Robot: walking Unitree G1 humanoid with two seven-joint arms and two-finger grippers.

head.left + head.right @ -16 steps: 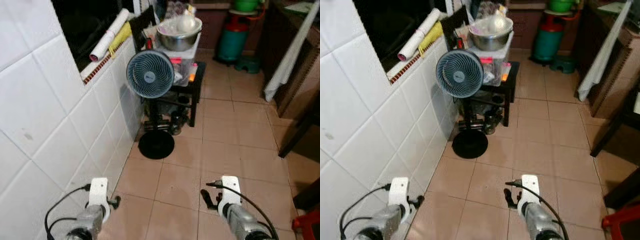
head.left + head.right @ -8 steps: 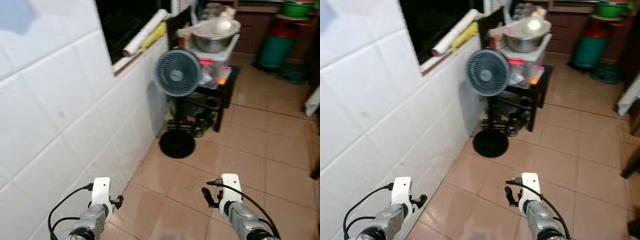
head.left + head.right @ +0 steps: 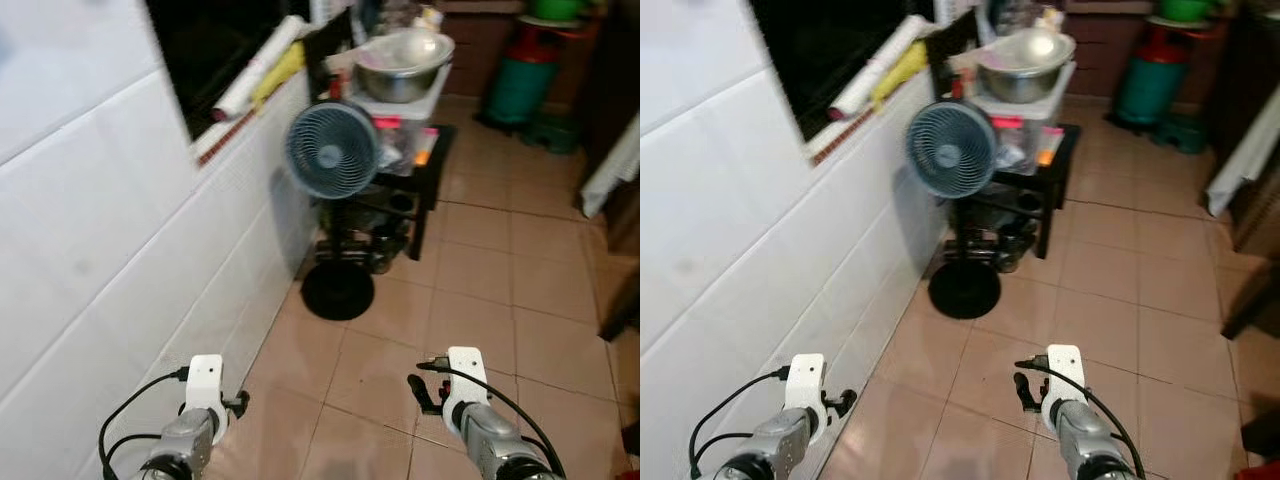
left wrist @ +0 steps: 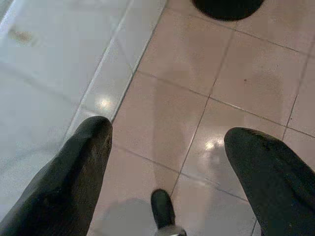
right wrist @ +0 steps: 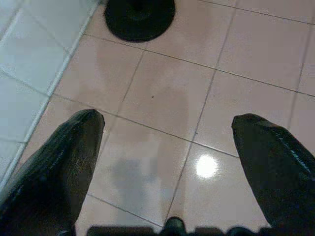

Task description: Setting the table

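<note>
Atop clear storage box [image 3: 400, 120]: steel bowl [image 3: 403, 66], contents unclear. Left end effector [image 4: 167, 142], right end effector [image 5: 167, 132] both spread wide.

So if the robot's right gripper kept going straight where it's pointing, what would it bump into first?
Probably the floor tiles. The right gripper is open, pointing down at bare tile. The fan's black base lies farther ahead, likely beyond that line, though depth is hard to judge.
</note>
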